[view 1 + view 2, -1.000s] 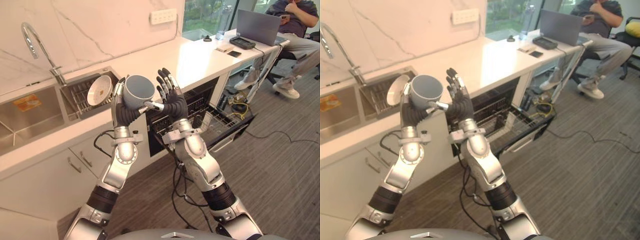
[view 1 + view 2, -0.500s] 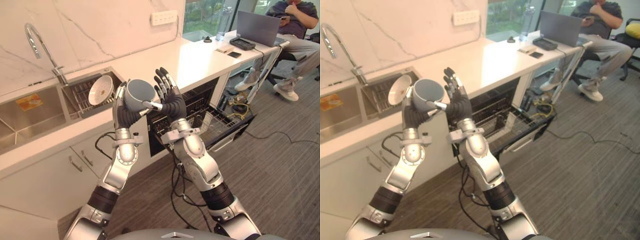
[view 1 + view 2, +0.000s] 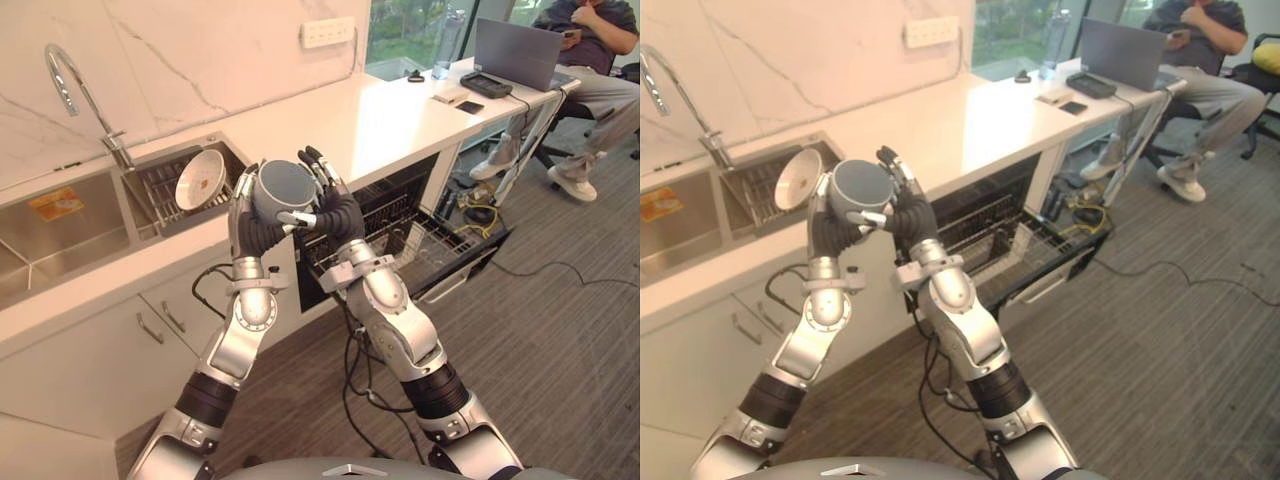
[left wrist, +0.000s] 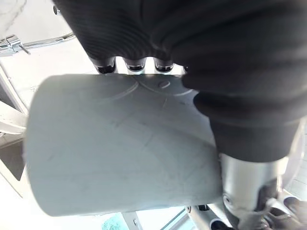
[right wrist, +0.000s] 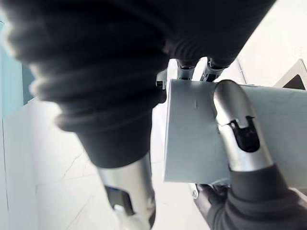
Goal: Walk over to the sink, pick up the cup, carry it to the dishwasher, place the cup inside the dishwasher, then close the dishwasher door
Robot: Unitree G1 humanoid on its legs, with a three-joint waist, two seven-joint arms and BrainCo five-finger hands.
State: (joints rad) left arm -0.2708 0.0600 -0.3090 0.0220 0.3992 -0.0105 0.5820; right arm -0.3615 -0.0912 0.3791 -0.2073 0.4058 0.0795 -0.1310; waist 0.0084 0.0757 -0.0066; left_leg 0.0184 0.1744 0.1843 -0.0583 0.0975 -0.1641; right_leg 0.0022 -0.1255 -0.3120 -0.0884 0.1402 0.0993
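Left robot hand (image 3: 252,228) is seen clamped round the grey cup (image 3: 283,188), fingers and thumb curled about its wall. The cup is held up in the air, mouth tipped toward the head camera. Right robot hand (image 3: 338,215) is set against the cup's other side, fingers loosely spread and laid on the wall, not closed round it. The carry is judged to be the step in hand, perhaps with a handover being prepared. Below and beyond the right robot hand, the dishwasher (image 3: 385,205) is seen open, its rack (image 3: 415,238) drawn out over the lowered door (image 3: 478,252). Next, the cup must be gripped by the right robot hand before the left one releases it.
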